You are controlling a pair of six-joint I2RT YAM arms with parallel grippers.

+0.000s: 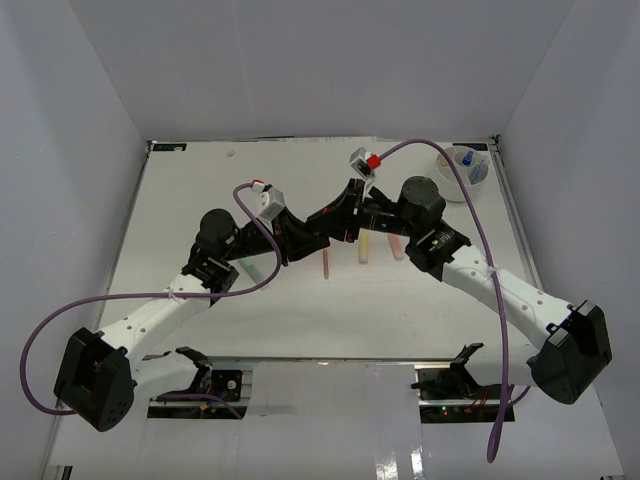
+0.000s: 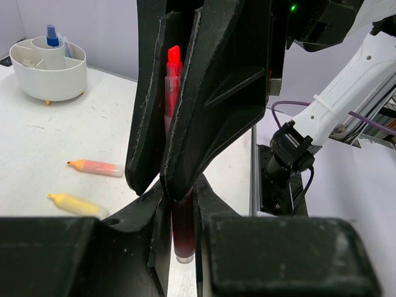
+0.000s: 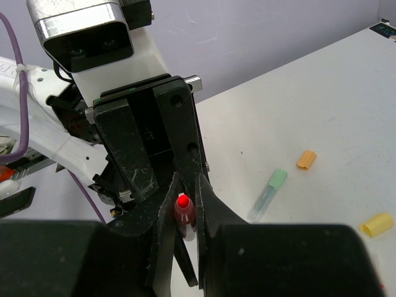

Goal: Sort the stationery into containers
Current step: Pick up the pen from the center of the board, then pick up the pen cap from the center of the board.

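A red highlighter (image 2: pixel 183 226) is held in the air between both grippers. My left gripper (image 2: pixel 181 198) is shut on its dark barrel near the flat end. My right gripper (image 3: pixel 187 185) is shut on the same highlighter (image 3: pixel 184 210) near its bright red tip. In the top view the two grippers meet fingertip to fingertip above the table's middle, left gripper (image 1: pixel 300 235) and right gripper (image 1: pixel 345 215), and the highlighter is hidden there. The round white divided container (image 1: pixel 470 165) stands at the far right corner with a blue-capped bottle (image 2: pixel 52 36) in it.
On the table lie an orange highlighter (image 2: pixel 96 167), a yellow one (image 2: pixel 77 205), a green one (image 3: pixel 267 193), a small orange piece (image 3: pixel 306 159) and a yellow piece (image 3: pixel 377 224). A pink pen (image 1: pixel 327 262) lies under the grippers. White walls enclose the table.
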